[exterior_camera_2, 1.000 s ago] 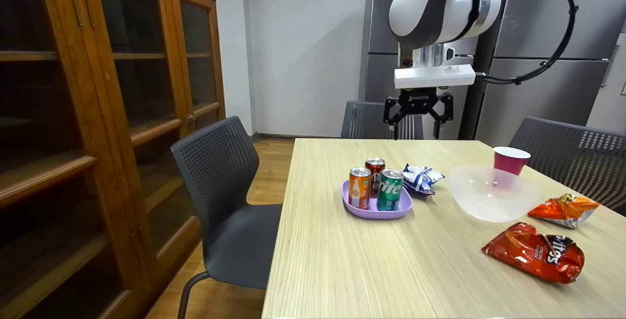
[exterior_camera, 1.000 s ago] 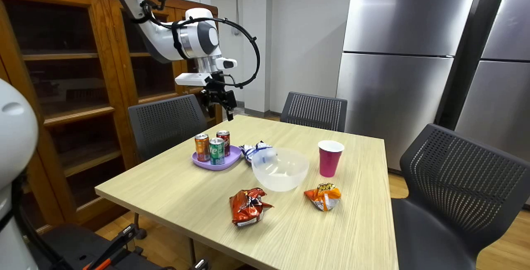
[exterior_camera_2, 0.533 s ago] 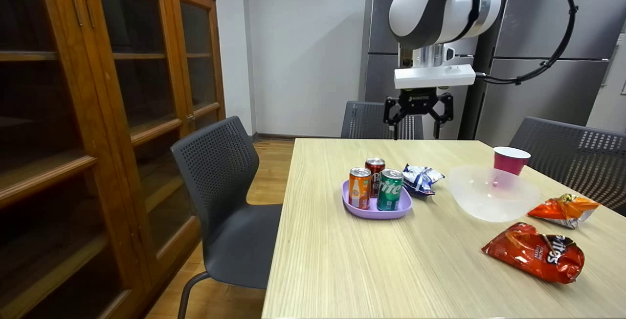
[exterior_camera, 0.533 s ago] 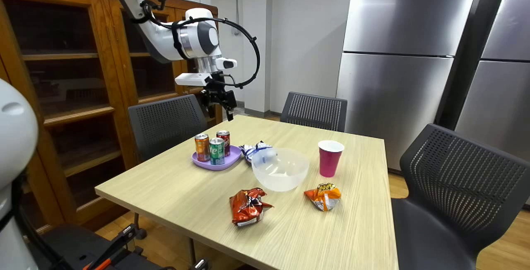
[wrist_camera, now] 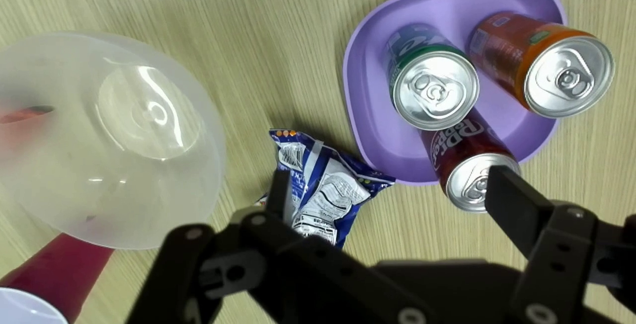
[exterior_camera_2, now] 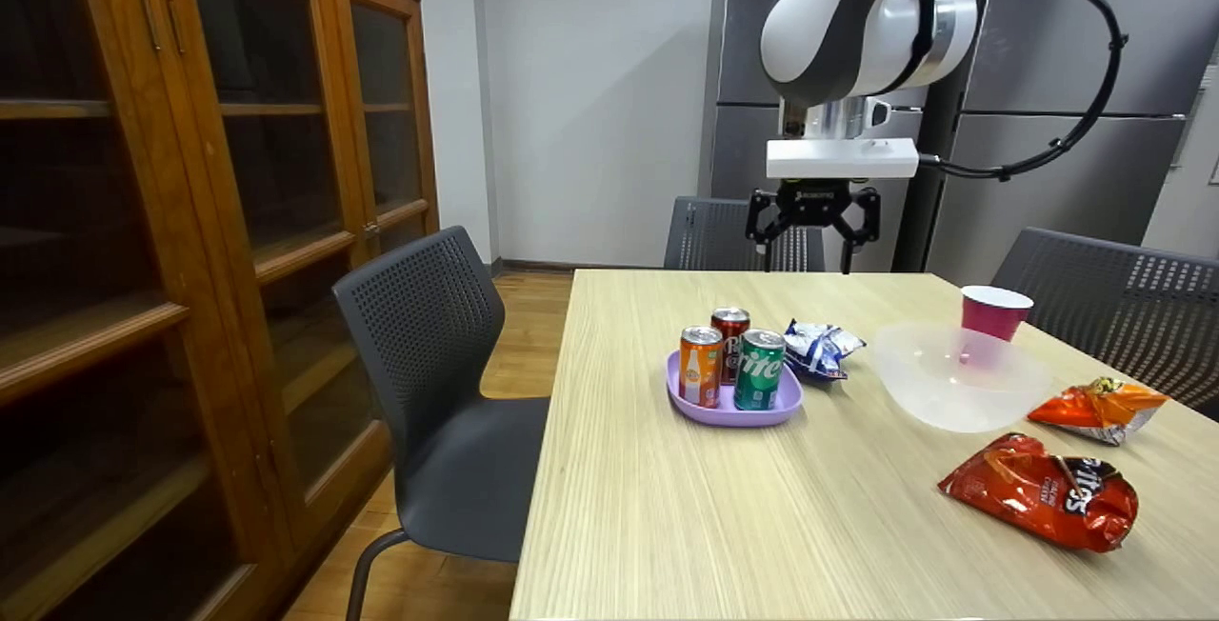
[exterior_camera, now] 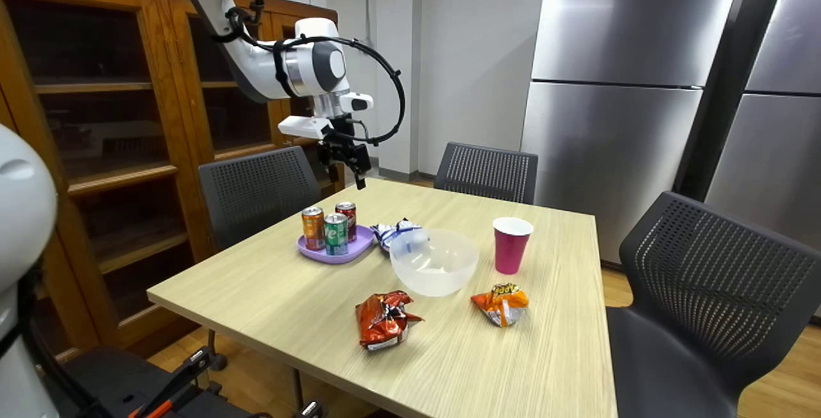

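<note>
White-and-grey robot arm (exterior_camera_2: 809, 40) has dipped a touch since half a second ago, and its black two-finger gripper (exterior_camera_2: 807, 264) sits slightly lower in both exterior views. Stuff on the pale wood-grain table (exterior_camera_2: 724, 526) looks like it hasn't budged. Jaws are spread wide and empty, hanging in the air above the table.

Wrist view looks down on a shallow purple plastic tray (wrist_camera: 370, 100), and bunched upright in it are a green Sprite can (wrist_camera: 432, 78), an orange soda can (wrist_camera: 539, 63) and a dark red Dr Pepper can (wrist_camera: 469, 157). From that angle one jaw overlaps the Dr Pepper and the opposite one hides part of a crumpled blue-and-white foil snack bag (wrist_camera: 328, 190), which lies right beside the tray.

Near that bag there's a round translucent white plastic bowl (exterior_camera: 436, 282), with a tapered magenta cup (exterior_camera: 510, 250), white on the inside, standing upright near it. Also near the bowl: a crumpled orange-and-silver snack bag (exterior_camera: 503, 306) and a shiny red foil bag (exterior_camera_2: 1038, 492) with "ritos" showing on it. Dark grey mesh-back chairs (exterior_camera_2: 429, 335) are around the table, and a brown wooden cabinet (exterior_camera_2: 176, 173) with glass doors and tall steel fridges (exterior_camera: 616, 142) fill out the background.
</note>
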Tool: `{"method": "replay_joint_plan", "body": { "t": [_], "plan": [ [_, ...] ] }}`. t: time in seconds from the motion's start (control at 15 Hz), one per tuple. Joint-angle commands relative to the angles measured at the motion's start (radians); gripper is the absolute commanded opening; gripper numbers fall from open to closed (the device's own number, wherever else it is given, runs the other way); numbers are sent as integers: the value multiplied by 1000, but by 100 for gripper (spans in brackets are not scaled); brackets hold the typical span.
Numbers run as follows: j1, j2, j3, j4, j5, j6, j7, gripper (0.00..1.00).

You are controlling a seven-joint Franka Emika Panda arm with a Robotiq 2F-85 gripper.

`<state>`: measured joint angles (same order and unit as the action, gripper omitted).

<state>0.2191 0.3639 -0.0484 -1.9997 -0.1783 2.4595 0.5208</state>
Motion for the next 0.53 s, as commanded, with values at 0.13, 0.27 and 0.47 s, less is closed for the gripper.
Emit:
{"method": "replay_joint_plan", "body": {
  "t": [0.13,0.27,0.47],
  "plan": [
    [-11,83,-23,78,32,49,64,100],
    [-9,120,-37,107,47,72,87,100],
    [-10,179,-51,156,82,92,120,100]
  ]
}}
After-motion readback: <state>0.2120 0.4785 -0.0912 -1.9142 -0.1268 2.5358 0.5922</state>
